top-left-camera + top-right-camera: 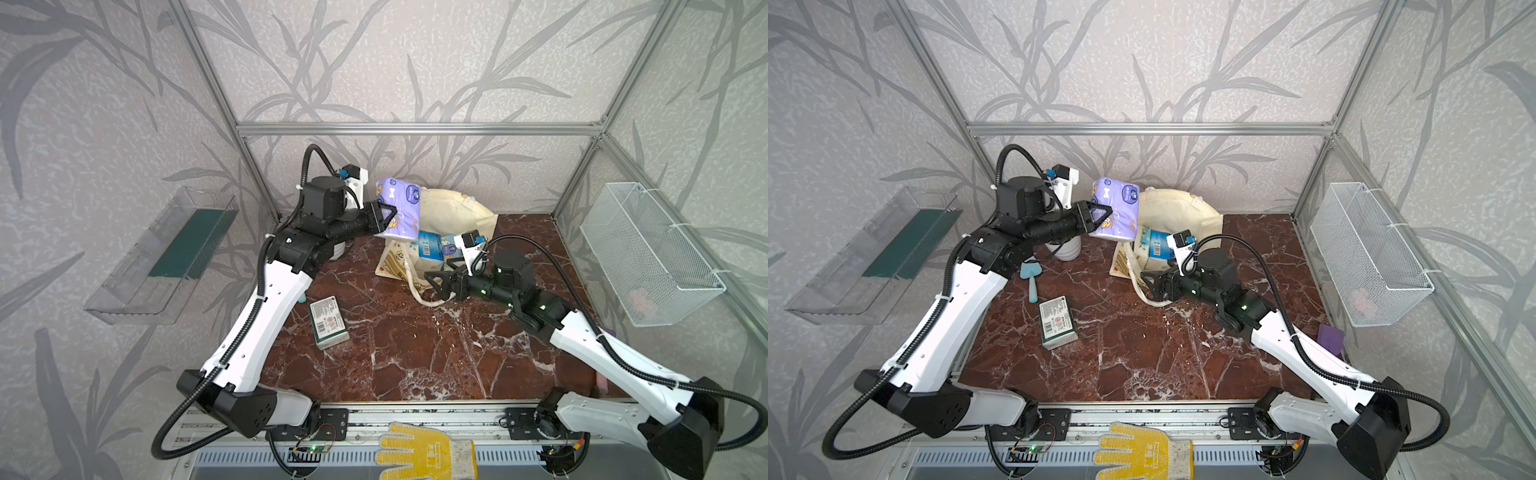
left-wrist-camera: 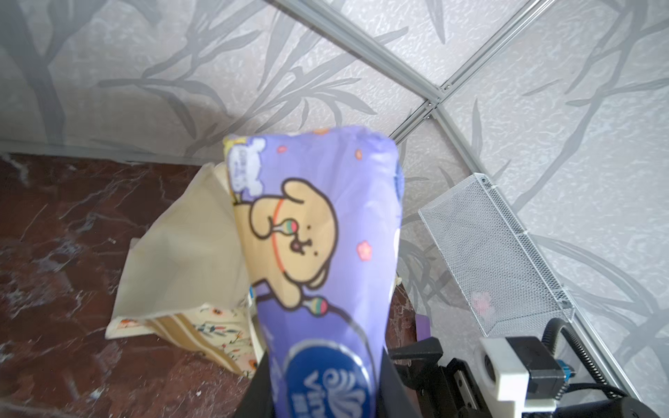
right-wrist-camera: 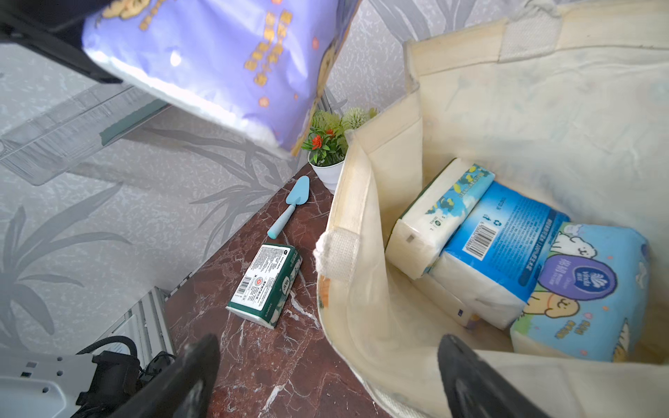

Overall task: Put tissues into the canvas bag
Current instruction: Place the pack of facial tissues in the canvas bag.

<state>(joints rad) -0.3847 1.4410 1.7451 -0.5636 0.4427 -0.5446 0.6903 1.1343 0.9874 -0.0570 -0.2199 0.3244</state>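
**Lilac pack raised beside the bag mouth: carry it across before letting go**

The left end effector is clamped on a lilac pack, pinching the soft wrap near one end so the rest juts out past the jaws. The pack hangs clear of the table, up against the canvas bag at the edge nearest the left arm. In the right wrist view it sits off to the side of the opening, not over it.

The bag slumps at the back of the table with its mouth gaping, and blue packs already lie inside. The right end effector is spread wide and holds nothing. It sits low at the near rim, close to a rope handle.

To do this step well, the left arm should likely bring the pack over the open mouth, tip its free end downward and release only once that end is past the rim. The limp fabric could fold inward, so the right end effector may need to pin or lift the rim. A dark green pack waits on the table, well apart from the bag.
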